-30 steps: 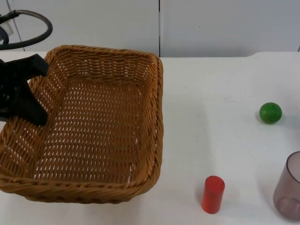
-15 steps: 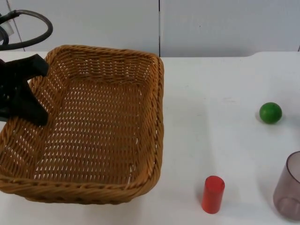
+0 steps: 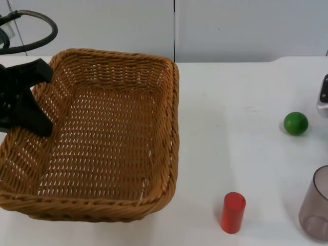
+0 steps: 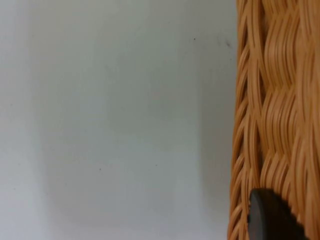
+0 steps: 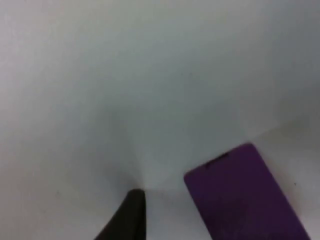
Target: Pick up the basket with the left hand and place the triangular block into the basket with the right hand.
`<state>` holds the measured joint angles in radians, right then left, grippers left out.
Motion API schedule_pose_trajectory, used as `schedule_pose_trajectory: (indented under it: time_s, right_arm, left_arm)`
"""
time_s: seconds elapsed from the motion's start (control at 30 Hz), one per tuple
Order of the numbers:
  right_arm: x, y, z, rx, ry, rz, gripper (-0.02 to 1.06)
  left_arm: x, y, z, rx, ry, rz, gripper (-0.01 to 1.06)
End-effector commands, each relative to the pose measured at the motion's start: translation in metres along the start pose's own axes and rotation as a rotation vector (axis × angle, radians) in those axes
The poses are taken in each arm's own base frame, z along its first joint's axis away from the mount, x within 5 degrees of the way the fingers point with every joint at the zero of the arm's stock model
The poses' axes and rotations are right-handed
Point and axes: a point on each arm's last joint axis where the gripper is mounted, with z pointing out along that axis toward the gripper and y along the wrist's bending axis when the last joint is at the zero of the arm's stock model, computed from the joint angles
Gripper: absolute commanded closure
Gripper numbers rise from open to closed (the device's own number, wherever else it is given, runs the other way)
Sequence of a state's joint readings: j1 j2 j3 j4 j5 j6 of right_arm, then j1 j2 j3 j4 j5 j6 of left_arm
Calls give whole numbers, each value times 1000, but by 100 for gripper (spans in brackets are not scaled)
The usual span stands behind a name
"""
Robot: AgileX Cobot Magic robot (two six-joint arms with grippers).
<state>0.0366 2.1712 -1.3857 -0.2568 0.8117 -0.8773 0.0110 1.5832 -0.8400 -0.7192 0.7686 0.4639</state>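
Note:
The brown wicker basket point(image 3: 154, 82) takes up the left half of the table in the top view. My left gripper point(image 3: 37, 97) straddles its left rim and is shut on it; the left wrist view has the woven rim point(image 4: 272, 100) beside a fingertip point(image 4: 267, 220), with white table below. My right arm point(image 3: 323, 97) reaches in at the right edge, just above the green ball. A purple block point(image 5: 240, 195) with a flat face lies on the white table close to my right gripper in the right wrist view; its full shape is hard to make out.
A green ball point(image 3: 295, 123) lies at the right. A red cylinder point(image 3: 232, 212) stands near the front edge. A translucent purplish cup point(image 3: 316, 204) stands at the front right. The grey partition wall point(image 3: 230, 28) closes the back.
Part of the right arm has come into the top view at the right edge. The basket and left gripper have barely moved.

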Motion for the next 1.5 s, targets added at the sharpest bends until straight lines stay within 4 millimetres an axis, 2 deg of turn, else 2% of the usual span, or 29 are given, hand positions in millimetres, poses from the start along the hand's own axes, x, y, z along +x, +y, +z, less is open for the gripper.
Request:
schedule_pose_trajectory:
  time_s: [0.0, 0.1, 0.17, 0.23, 0.27, 0.43, 0.47, 0.5, 0.53, 0.63, 0.67, 0.7, 0.83, 0.87, 0.93, 1.0, 1.03, 1.1, 1.13, 1.23, 1.33, 1.37, 1.47]
  right_arm:
    - [2, -1, 3, -10, 10, -45, 2]
    - [3, 0, 3, -11, 18, -62, 4]
    - [5, 0, 3, -14, 37, -74, 14]
    - [6, 1, 3, -28, 48, -74, 32]
    - [6, 1, 3, -28, 48, -74, 32]
    - [5, 3, -1, -37, 56, -74, 89]
    - [4, 4, -4, -38, 58, -75, 96]
    - [4, 4, -4, -38, 58, -75, 96]
    - [4, 5, -11, -38, 64, -67, 104]
    - [5, 8, -46, -18, 63, 10, 105]
    - [5, 8, -46, -18, 63, 10, 105]
    - [8, 8, -58, -6, 61, 29, 105]
    - [23, 8, -131, 89, -16, 216, 105]
    - [23, 8, -131, 89, -16, 216, 105]
    - [28, 14, -170, 110, -141, 375, 105]
    - [30, 25, -199, 77, -277, 522, 105]
    - [30, 25, -199, 77, -277, 522, 105]
    - [27, 40, -225, -22, -434, 604, 105]
    - [24, 46, -232, -67, -475, 613, 105]
    - [16, 56, -239, -94, -493, 593, 105]
    - [-5, 73, -245, -102, -488, 567, 105]
    - [-5, 73, -245, -102, -488, 567, 105]
    - [-37, 96, -255, -42, -528, 505, 105]
  left_arm:
    - [-1, -4, -4, 26, -23, -18, 105]
    - [-1, -4, -4, 26, -23, -18, 105]
    - [-1, -4, -4, 26, -23, -18, 105]
    - [-1, -4, -4, 26, -23, -18, 105]
    - [-1, -4, -4, 26, -23, -18, 105]
    - [-1, -4, -4, 25, -23, -17, 105]
    - [-1, -4, -4, 24, -24, -17, 105]
    - [-1, -4, -4, 24, -24, -17, 105]
    - [-1, -4, -4, 24, -24, -17, 105]
    - [-1, -4, -4, 25, -27, -19, 105]
    - [-1, -4, -4, 25, -27, -19, 105]
    - [-1, -3, -4, 22, -26, -16, 105]
    - [-1, -4, -4, 22, -26, -11, 105]
    - [-1, -4, -4, 22, -26, -11, 105]
    - [-1, -4, -4, 22, -26, -9, 105]
    - [-1, -4, -4, 22, -26, -7, 105]
    - [-1, -4, -4, 22, -26, -7, 105]
    - [-1, -4, -4, 24, -23, -7, 105]
    - [-1, -4, -4, 24, -23, -7, 105]
    - [-1, -4, -4, 25, -23, -8, 105]
    - [-1, -4, -4, 26, -24, -10, 105]
    - [-1, -4, -4, 26, -24, -10, 105]
    - [-2, -5, -4, 38, -30, -4, 105]
